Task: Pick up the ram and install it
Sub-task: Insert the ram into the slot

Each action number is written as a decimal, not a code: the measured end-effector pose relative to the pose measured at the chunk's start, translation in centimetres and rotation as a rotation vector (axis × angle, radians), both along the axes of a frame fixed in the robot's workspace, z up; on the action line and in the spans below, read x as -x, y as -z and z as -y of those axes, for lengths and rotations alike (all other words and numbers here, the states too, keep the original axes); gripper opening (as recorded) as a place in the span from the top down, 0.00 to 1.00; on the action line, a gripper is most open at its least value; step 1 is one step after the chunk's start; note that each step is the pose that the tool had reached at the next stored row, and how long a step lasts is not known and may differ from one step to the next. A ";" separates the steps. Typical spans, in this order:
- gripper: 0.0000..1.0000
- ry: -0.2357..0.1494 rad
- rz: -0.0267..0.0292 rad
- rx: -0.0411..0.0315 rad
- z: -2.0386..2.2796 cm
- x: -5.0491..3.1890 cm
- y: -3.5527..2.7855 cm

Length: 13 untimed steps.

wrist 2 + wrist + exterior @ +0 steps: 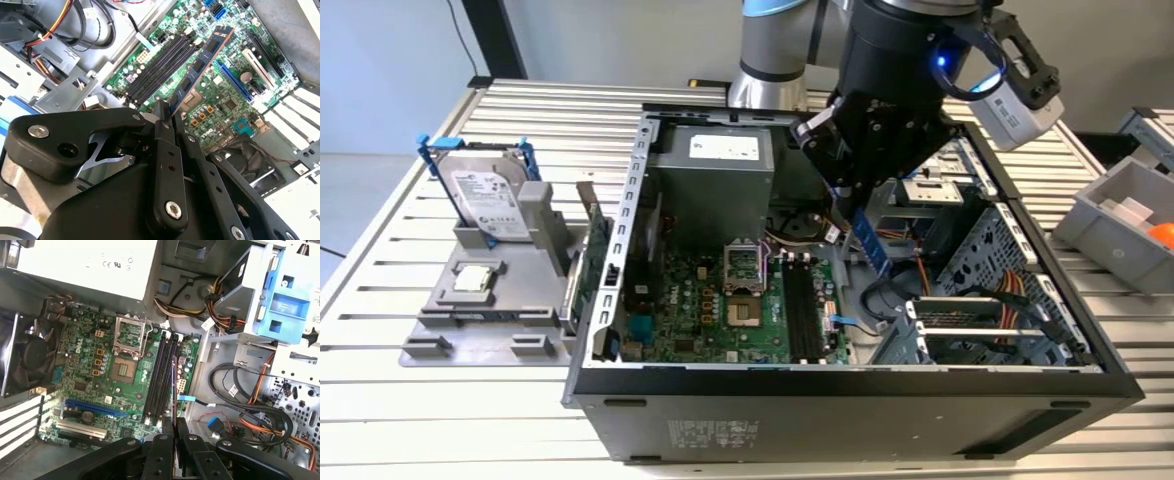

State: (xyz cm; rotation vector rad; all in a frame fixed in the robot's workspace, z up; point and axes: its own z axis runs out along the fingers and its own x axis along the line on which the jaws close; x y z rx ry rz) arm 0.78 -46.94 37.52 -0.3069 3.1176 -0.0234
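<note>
Overhead, jaws pinching the ram [200,62], its long axis seemingly parallel to the memory slots [162,65].

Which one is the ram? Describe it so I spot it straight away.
Find the open computer case on the slatted table. Above its motherboard hangs the gripper, shut on the ram: a thin, narrow blue stick held on edge, unlike the black slots below.

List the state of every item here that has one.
gripper: shut on the ram, above the motherboard.
ram: held, not seated in a slot.
memory slots: all vacant.
computer case: side panel off, lying open.
hard drive: upright in its stand, outside the case.
</note>
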 end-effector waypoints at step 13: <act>1.00 0.078 0.0000 0.0000 0.00 0.00 0.07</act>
